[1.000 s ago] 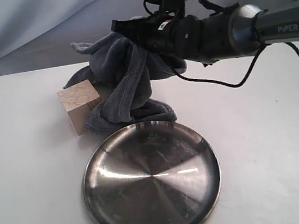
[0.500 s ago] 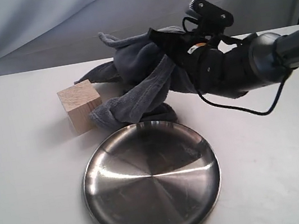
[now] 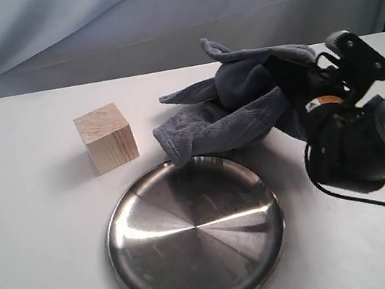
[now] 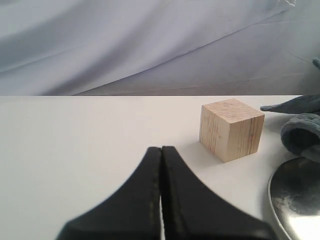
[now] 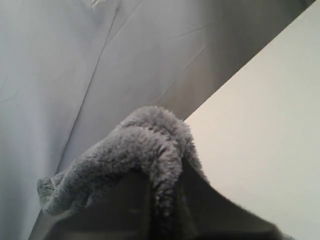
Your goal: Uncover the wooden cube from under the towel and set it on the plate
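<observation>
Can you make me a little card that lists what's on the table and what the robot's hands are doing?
Block: pale wooden cube, uncovered, standing on the white table, apart from cloth and dish
Cloth: fluffy grey-blue towel, bunched up, to the right of the cube
Dish: round shiny steel plate, nothing on it
Right gripper: shut on the towel
Left gripper: shut, holding nothing, pointing level ahead, to the left of the cube
</observation>
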Available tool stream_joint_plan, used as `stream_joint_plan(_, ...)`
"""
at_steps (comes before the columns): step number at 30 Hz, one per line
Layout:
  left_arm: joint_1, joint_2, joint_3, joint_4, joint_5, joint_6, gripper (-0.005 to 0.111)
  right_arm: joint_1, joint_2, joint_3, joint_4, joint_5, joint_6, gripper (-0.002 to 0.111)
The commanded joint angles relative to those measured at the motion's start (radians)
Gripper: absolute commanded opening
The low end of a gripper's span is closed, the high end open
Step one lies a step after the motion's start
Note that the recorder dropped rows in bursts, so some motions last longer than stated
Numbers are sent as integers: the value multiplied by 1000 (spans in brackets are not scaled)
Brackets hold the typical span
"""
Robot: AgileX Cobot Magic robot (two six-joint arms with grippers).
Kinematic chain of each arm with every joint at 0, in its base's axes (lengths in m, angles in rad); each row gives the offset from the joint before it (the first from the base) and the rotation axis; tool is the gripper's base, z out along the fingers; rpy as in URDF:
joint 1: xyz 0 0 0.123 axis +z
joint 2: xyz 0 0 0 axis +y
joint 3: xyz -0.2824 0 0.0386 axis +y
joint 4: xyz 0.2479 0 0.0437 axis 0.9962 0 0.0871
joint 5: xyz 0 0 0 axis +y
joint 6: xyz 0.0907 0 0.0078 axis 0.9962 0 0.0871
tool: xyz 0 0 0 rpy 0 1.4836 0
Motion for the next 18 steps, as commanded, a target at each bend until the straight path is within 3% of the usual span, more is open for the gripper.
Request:
stream_joint_plan(1,3,-4,5,-5,-6,-2,0,-9,-19,172,60,-200,193,0)
stream_joint_plan(11,3,-4,5,-5,-6,-6,0,-9,-27,378,425,-200,241,0)
stream_joint_plan(18,3,-4,5,-5,-6,-4,0,-9,-27,460,599,-200,425,0)
